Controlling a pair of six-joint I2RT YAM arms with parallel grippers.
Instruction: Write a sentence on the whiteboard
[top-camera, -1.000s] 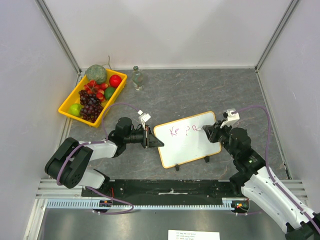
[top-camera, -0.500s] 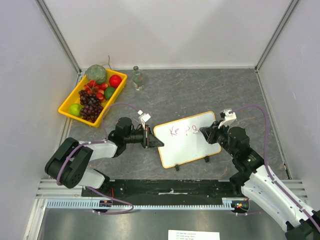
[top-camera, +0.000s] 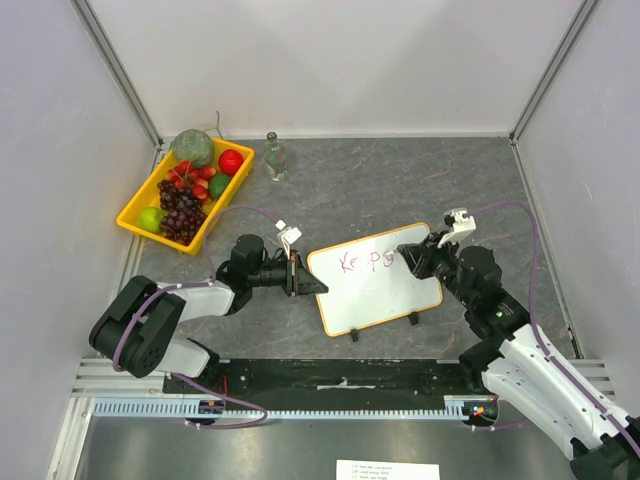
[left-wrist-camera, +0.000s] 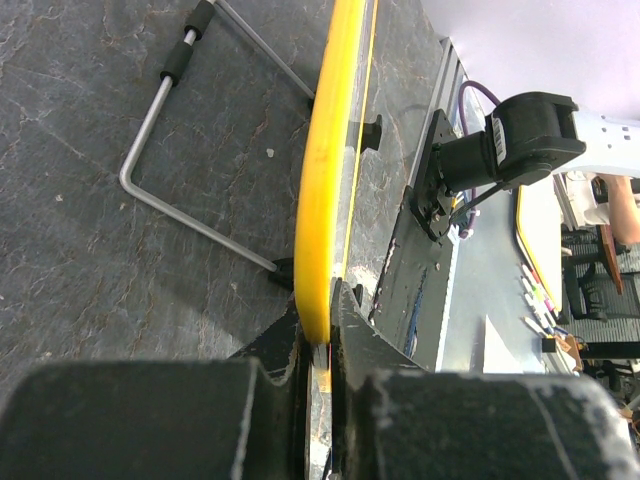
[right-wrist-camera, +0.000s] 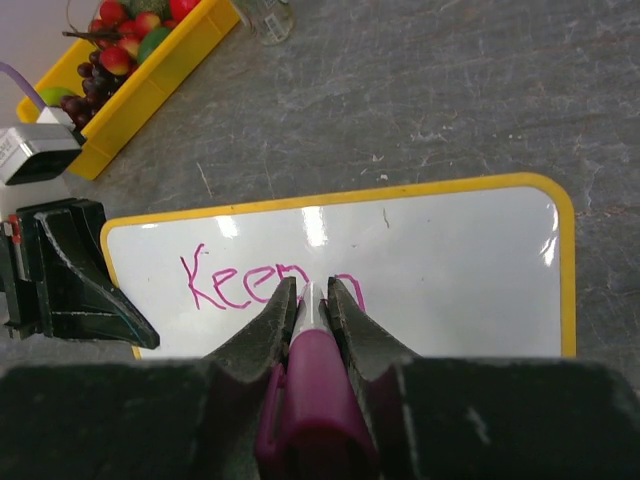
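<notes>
The whiteboard with a yellow frame lies at the table's centre, with pink letters "Keep" and one more mark on it. My left gripper is shut on the board's left edge; in the left wrist view the yellow frame sits clamped between the jaws. My right gripper is shut on a pink marker, tip down on the board just right of the letters. The marker's tip is visible between the fingers.
A yellow fruit tray with grapes, apples and a green melon stands at the back left. A small clear bottle stands beside it. White walls close the table on three sides. The board's wire stand shows underneath.
My right gripper with the marker has moved left and slightly away from me across the board, and another pink stroke has appeared after "Ke". The left gripper has not moved.
</notes>
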